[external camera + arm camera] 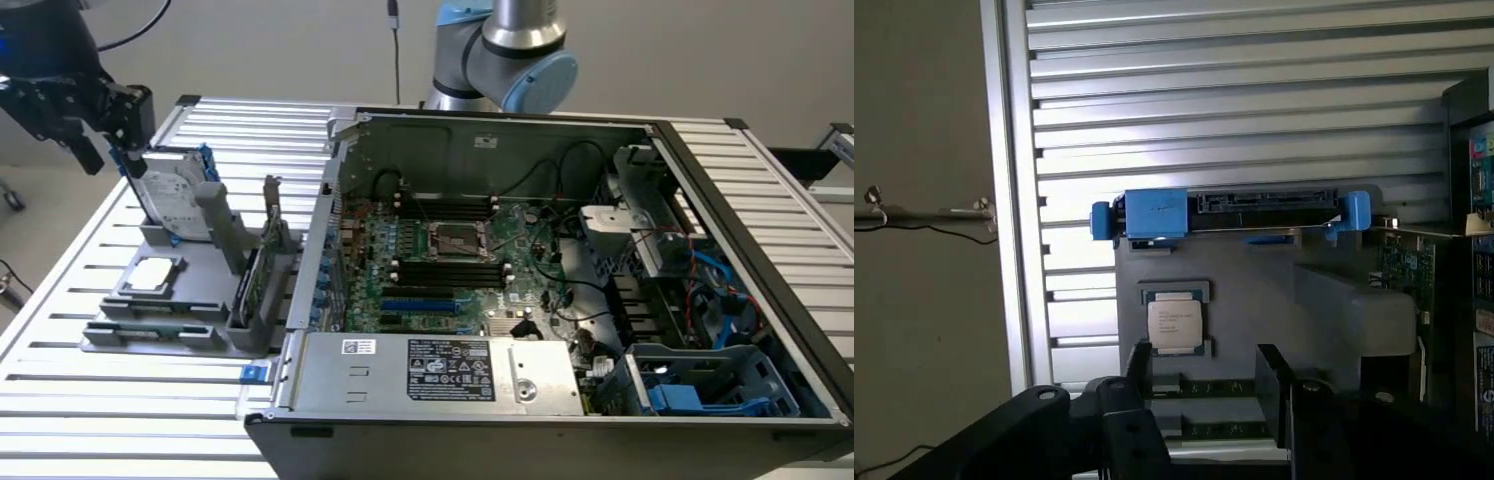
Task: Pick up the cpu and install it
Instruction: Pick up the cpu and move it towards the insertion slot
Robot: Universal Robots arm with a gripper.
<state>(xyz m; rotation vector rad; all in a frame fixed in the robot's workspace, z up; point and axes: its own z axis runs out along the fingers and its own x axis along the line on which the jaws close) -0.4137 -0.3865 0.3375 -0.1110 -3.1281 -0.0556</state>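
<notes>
The cpu [1175,325] is seen lying flat, silver top up, in a shallow square recess of a grey holder [1254,290], and it is not touched by anything. The gripper [1205,352] is held over this holder with its two black fingers [1139,365] spread wide, and nothing is gripped between them; the cpu is found just beyond the fingertips, nearer to one finger than to the other. Past the cpu, a hard drive [1254,205] in a blue carrier is stood on edge in the same holder, and green memory sticks [1204,385] are laid in slots on the cpu's other side, under the fingers. In the exterior view the holder is set on a slatted metal table [54,390], at the exterior view's left of an open computer case [747,200], and the gripper is hung above the hard drive's end of it. Inside the case a green motherboard [427,290] is laid flat, with a square metal socket [454,240] at its middle. A silver power supply [447,372] with a white label is fitted along the near edge of the case. The arm [507,45] is mounted behind the case.
</notes>
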